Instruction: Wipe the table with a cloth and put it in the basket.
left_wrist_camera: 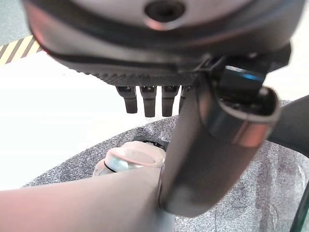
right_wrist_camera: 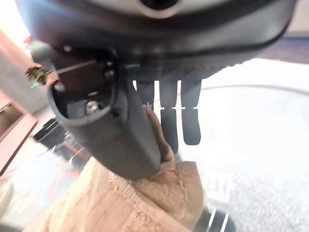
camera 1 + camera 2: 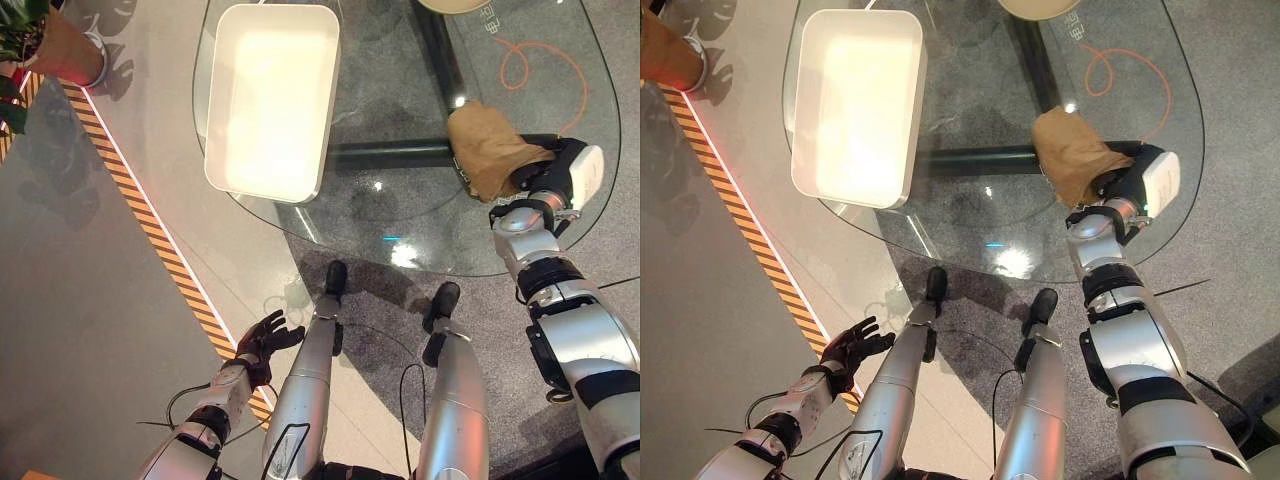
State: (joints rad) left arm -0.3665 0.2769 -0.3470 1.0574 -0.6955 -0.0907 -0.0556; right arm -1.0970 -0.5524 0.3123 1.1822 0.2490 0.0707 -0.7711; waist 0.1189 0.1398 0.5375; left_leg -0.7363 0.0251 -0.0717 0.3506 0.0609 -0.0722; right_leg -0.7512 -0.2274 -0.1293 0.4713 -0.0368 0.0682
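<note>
The robot's left hand (image 3: 262, 343) hangs low beside the glass table (image 3: 300, 220), over the floor near a strip of striped floor tape (image 3: 170, 265), its fingers spread and relaxed with nothing in them. Farther in, the right hand (image 3: 540, 180) grips a tan cloth (image 3: 487, 148) lying bunched on the glass close to the table's right-hand edge; the right wrist view shows the fingers (image 2: 169, 121) reaching nearly straight past the thumb and a fold of the cloth pinched between them. Judged from this, the job looks to be in its wiping stage: the cloth is on the tabletop, not in the white basket (image 3: 270, 100), which stands empty on the table's left side, well apart from the cloth. Dropping the cloth in remains to be done. The glass between cloth and basket appears bare, so the likely path across looks unobstructed. Through the glass show the table's dark frame (image 3: 400, 153) and an orange cable (image 3: 540, 60) looped on the floor. At the far edge sits a pale round object (image 3: 462, 5), cut off, and a potted plant (image 3: 55, 45) stands off the far left corner.
</note>
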